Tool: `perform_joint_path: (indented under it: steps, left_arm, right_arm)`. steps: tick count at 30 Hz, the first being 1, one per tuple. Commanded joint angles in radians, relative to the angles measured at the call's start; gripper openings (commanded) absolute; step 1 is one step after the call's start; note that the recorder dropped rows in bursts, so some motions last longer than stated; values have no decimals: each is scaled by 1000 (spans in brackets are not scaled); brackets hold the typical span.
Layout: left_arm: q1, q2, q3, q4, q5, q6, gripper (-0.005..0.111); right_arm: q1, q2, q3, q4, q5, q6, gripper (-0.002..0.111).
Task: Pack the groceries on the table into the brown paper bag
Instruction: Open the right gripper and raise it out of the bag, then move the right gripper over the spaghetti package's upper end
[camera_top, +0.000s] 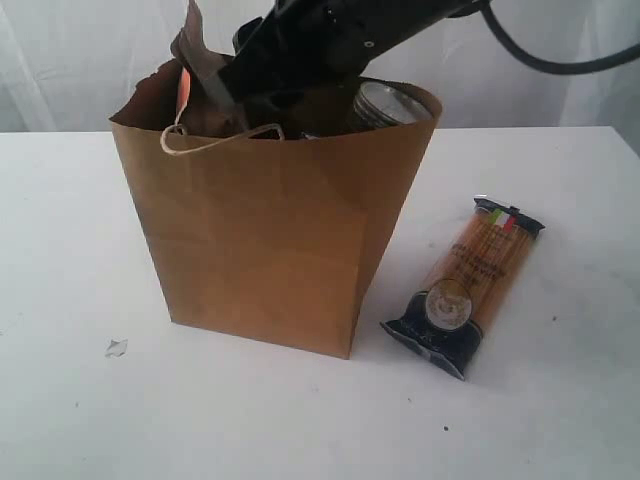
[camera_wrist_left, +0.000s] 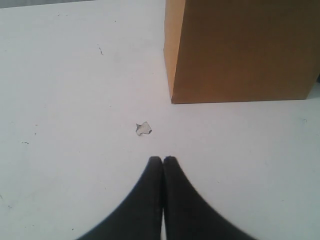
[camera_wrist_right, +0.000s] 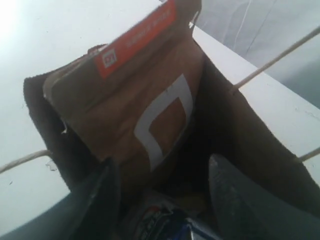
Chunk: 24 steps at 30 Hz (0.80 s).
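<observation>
The brown paper bag (camera_top: 270, 240) stands upright mid-table (camera_top: 80, 250). My right arm (camera_top: 300, 45) reaches into its mouth from above. In the right wrist view the right gripper (camera_wrist_right: 163, 162) is open inside the bag. The brown orange-labelled pouch (camera_wrist_right: 125, 100) leans against the bag wall just beyond the fingers (camera_wrist_right: 107, 195), and its top (camera_top: 190, 45) pokes out of the bag. A blue-and-clear plastic packet lies below. A jar lid (camera_top: 385, 103) shows at the bag's right rim. The spaghetti packet (camera_top: 475, 285) lies on the table right of the bag. My left gripper (camera_wrist_left: 162, 161) is shut and empty.
A small crumpled scrap (camera_wrist_left: 143, 128) lies on the white table (camera_wrist_left: 60, 75) just ahead of the left gripper, left of the bag (camera_wrist_left: 240, 50). A twisted cord handle (camera_top: 215, 142) hangs over the bag's front. A white curtain backs the scene.
</observation>
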Motion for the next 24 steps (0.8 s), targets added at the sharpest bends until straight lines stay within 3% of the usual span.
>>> perform_joint_path:
  steps: [1,11,18,24]
  left_arm:
    - [-2,-5,4,3,5,-9,1]
    - [-2,-5,4,3,5,-9,1]
    - [-2,-5,4,3,5,-9,1]
    - [-2,-5,4,3,5,-9,1]
  right_arm:
    - [2,-39,-6,2,81,13,51]
    - [2,-200,109,-8,138,46,51]
    - [-1,-365,271,-18,119,163,51]
    - [-1,-530,376,-140,123,338,51]
